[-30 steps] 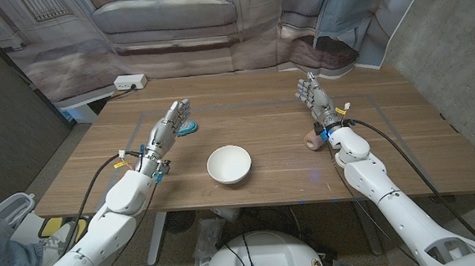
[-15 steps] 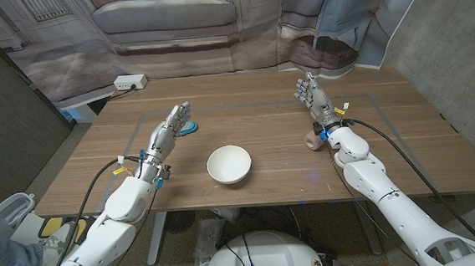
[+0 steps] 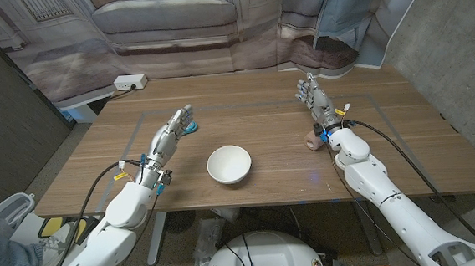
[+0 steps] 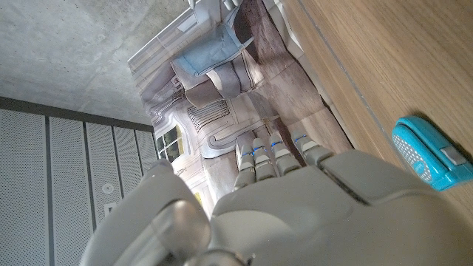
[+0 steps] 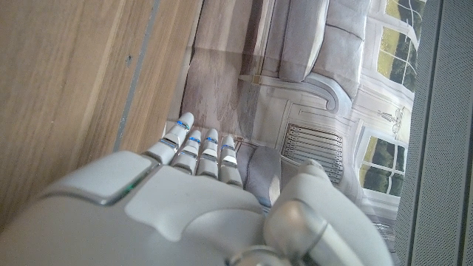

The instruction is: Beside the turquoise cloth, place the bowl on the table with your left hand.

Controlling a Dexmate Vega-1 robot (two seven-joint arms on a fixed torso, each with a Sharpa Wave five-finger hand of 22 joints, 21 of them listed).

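The white bowl sits just below the frame's centre, looking light, rigid, slick and breakable, best pinched at its rim, while further up-left the empty, spread left hand hovers near the turquoise cloth.

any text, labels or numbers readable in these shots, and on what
No readable text in any view.
The turquoise cloth carries a small pale tag, which looks blank or too blurred to read.
The white power strip behind the table shows no legible marking.
The bowl is plain white.
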